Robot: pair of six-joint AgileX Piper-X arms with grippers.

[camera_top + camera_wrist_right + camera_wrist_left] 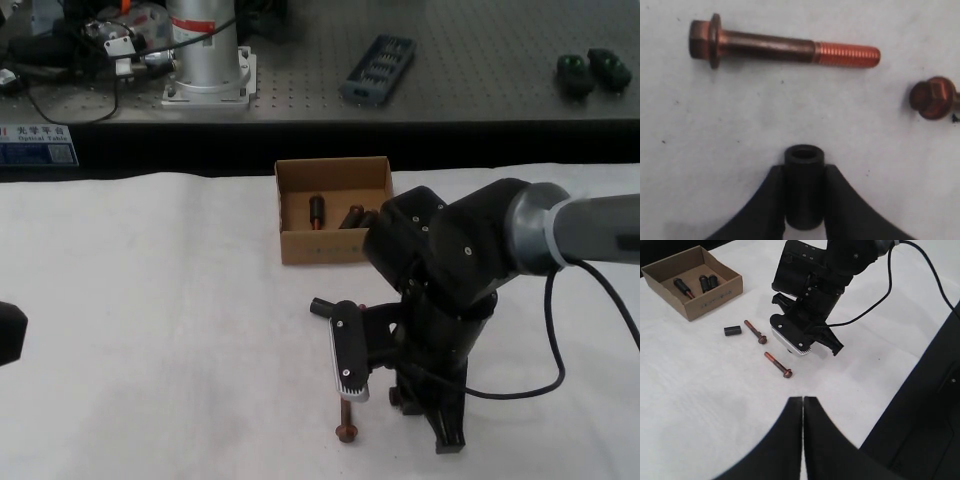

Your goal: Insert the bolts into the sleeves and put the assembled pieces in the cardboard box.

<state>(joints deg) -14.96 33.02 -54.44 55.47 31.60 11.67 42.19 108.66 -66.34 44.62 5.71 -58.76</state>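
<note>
Low in the middle of the high view, where the right gripper (804, 171) hangs over the white cloth (150, 300), a black sleeve (804, 192) is pinched by its sides between fingers closed to just its width. Its hollow end stands clear of the fingertips, which seems meant to leave the bore open for a bolt. Just beside the gripper lie the first bolt (778, 364) and the second bolt (755, 331), flat on the cloth and apart from each other, probably laid close so that neither arm has far to go. A spare sleeve (732, 331) lies on its side next to the second bolt, waiting its turn. Above them, at the centre of the high view, the cardboard box (330, 247) sits open-topped with assembled pieces (316, 209) inside, so part of the job looks done. The left gripper (803, 401) hangs back from the work, fingers pressed together on nothing; it would have to open before taking a bolt.
</note>
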